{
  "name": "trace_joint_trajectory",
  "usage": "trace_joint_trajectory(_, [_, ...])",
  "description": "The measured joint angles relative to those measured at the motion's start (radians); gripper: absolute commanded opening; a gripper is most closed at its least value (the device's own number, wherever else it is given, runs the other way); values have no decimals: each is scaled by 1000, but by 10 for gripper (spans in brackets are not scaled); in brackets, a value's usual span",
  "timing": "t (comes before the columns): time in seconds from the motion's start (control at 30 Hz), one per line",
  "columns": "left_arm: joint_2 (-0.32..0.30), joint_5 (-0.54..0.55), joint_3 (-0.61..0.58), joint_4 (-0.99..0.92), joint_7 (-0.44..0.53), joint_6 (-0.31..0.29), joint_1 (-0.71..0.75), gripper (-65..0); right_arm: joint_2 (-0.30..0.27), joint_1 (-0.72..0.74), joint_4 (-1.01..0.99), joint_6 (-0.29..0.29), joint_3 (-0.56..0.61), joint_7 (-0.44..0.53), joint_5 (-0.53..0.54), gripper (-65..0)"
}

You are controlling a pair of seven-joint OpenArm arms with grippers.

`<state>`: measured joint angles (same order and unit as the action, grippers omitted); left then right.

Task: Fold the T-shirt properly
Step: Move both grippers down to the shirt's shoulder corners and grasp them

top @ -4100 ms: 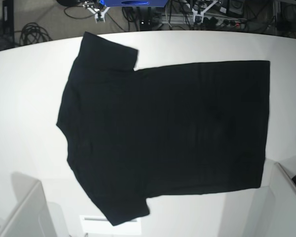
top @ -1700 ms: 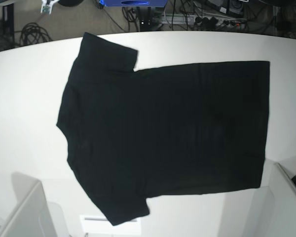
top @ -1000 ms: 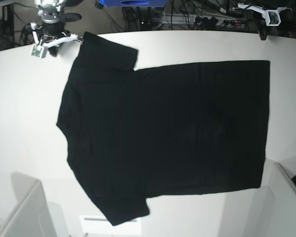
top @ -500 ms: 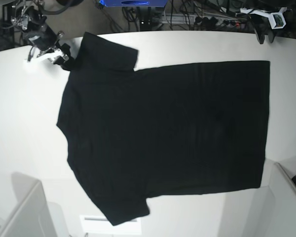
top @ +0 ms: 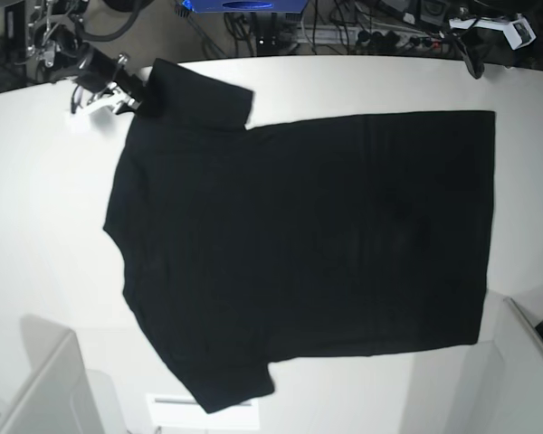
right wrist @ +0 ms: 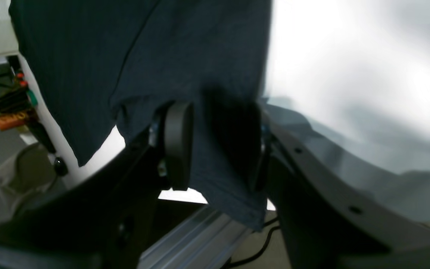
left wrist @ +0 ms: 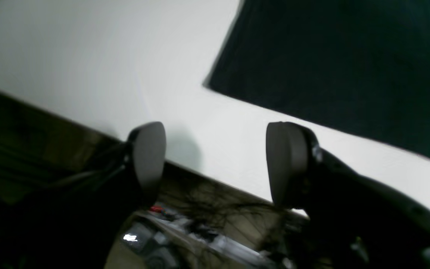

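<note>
The T-shirt (top: 308, 244) is spread flat across the middle of the desk (top: 36, 226), with its sleeves set toward the far and near edges. The right gripper (top: 127, 90) is placed at the far sleeve, near the far-left corner. The left gripper (top: 478, 41) is positioned over the far-right corner, apart from the hem.

Base view: high overhead, looking steeply down; part of the bench (top: 36, 226) and the entire T-shirt (top: 308, 244) in frame, far edge at top.
Left wrist view: close, low, looking past its fingers (left wrist: 146, 157) across the bench edge to a T-shirt corner.
Right wrist view: very close, blurred, on a sleeve edge between its fingers (right wrist: 177, 144).
Shared: T-shirt and bench surface, all views.
</note>
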<state>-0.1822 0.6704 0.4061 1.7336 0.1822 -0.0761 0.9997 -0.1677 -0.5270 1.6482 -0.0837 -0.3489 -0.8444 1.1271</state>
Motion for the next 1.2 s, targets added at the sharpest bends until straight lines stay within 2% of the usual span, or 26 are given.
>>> trace_joint_trajectory(0.07, [-11, 42, -2, -26, 2, -33, -23, -242, 7, 0, -10, -8, 2, -10, 8, -428])
trace_joint_trajectory(0.13, [-24, 90, -2, -47, 0, -28, -38, -242, 4, 0, -25, -11, 12, -8, 26, -437])
trace_joint_trajectory(0.17, [-29, 117, 4, -58, -29, -17, -50, -242, -3, 0, -31, -15, 20, -6, 34, -468])
trace_joint_trajectory(0.2, [-29, 142, 9, -62, -74, -13, -60, -242, -10, 2, -35, -15, 28, -5, 33, -522])
trace_joint_trajectory(0.23, [-29, 166, 20, -63, -131, -21, -72, -242, -14, 4, -42, -15, 31, -5, 25, -606])
trace_joint_trajectory(0.27, [-28, 186, 40, -63, -167, -33, -88, -242, -13, 5, -49, -13, 31, -1, 16, -650])
trace_joint_trajectory(0.37, [-31, 222, 127, -62, -281, -46, -145, -244, -14, 6, -68, -15, 30, -5, 35, -650])
trace_joint_trajectory(0.53, [-26, 221, 216, -63, -517, -51, -259, -245, -20, 32, -111, -27, 27, -47, 63, -650])
trace_joint_trajectory(0.73, [-29, 217, 273, -158, -671, -51, -388, -247, -20, 32, -109, -30, 28, -43, 63, -650])
trace_joint_trajectory(1.03, [-19, 222, 269, -216, -669, -57, -482, -252, -20, 33, -108, -29, 28, -44, 63, -650])
trace_joint_trajectory(1.1, [-24, 221, 239, -216, -669, -56, -490, -296, -22, 37, -108, -29, 28, -48, 59, -650])
trace_joint_trajectory(1.2, [-25, 225, 194, -216, -687, -60, -512, -453, -31, 43, -108, -29, 29, -55, 56, -650])
